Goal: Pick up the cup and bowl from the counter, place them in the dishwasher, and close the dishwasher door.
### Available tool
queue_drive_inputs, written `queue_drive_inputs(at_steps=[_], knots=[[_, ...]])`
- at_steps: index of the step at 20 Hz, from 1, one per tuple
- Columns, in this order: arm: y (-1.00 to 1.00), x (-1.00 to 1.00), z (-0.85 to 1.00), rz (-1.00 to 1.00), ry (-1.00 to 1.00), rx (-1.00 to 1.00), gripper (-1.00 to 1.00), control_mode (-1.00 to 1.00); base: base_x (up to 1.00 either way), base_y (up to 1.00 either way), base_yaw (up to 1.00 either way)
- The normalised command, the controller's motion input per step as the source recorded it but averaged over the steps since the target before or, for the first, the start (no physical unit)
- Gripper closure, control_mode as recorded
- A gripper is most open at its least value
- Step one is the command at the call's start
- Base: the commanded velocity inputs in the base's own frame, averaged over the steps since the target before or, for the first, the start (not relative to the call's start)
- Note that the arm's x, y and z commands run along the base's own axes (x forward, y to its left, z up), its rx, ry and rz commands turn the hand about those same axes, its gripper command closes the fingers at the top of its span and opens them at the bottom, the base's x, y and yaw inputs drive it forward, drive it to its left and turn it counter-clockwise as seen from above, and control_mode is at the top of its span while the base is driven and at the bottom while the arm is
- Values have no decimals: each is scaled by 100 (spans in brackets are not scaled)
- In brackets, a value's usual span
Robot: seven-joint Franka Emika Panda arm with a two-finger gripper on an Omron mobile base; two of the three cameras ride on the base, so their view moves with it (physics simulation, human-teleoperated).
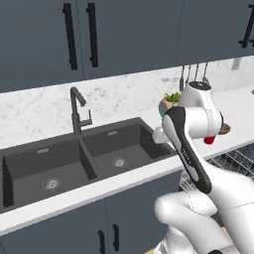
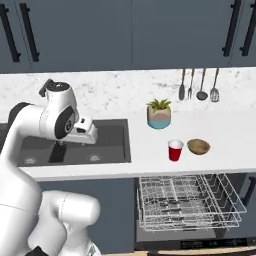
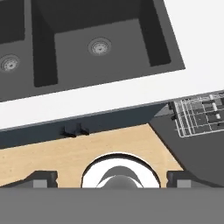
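Observation:
The red cup point(image 2: 175, 150) stands upright on the white counter point(image 2: 227, 131), with the brown bowl point(image 2: 198, 146) just to its right. In the left base view a sliver of the cup point(image 1: 210, 140) and of the bowl point(image 1: 225, 129) peeks out behind my arm. Below them the dishwasher point(image 2: 187, 200) has its white wire rack pulled out, and the dishwasher door point(image 3: 192, 153) lies folded down. My gripper point(image 3: 111, 179) hangs open and empty in front of the counter, well left of the cup, pointing down.
A black double sink point(image 1: 99, 154) with a dark faucet point(image 1: 77, 109) lies left of the dishes. A pink-and-teal plant pot point(image 2: 159, 115) stands behind the cup. Utensils point(image 2: 198, 85) hang on the back wall. Wooden floor point(image 3: 65, 157) shows below the counter.

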Motion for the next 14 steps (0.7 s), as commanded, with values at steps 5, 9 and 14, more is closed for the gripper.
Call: queue_drive_inputs(at_steps=[5, 9, 14], knots=[[0, 0, 0, 0, 0, 0, -100, 100, 3, 48, -74], [0, 0, 0, 0, 0, 0, -100, 100, 16, 39, -67], [0, 0, 0, 0, 0, 0, -100, 100, 24, 3, -58]])
